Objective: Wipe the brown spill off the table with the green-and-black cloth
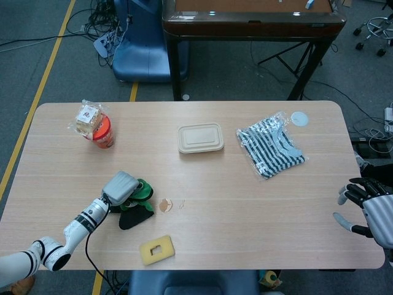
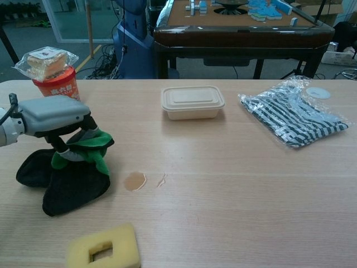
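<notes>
The brown spill (image 1: 165,205) (image 2: 134,180) is a small puddle near the table's middle front, with a thin smear beside it. My left hand (image 1: 120,186) (image 2: 53,116) grips the green-and-black cloth (image 1: 137,204) (image 2: 75,173) from above and has it partly lifted, its black lower folds hanging down to the table just left of the spill. The cloth does not touch the spill. My right hand (image 1: 368,207) hovers open at the table's right edge, fingers spread, holding nothing.
A yellow sponge (image 1: 156,249) (image 2: 104,248) lies in front of the spill. A beige lidded box (image 1: 200,137) (image 2: 192,101) sits behind it, a red cup with a snack packet (image 1: 98,126) (image 2: 54,78) at back left, and a bagged striped garment (image 1: 270,147) (image 2: 293,117) at back right.
</notes>
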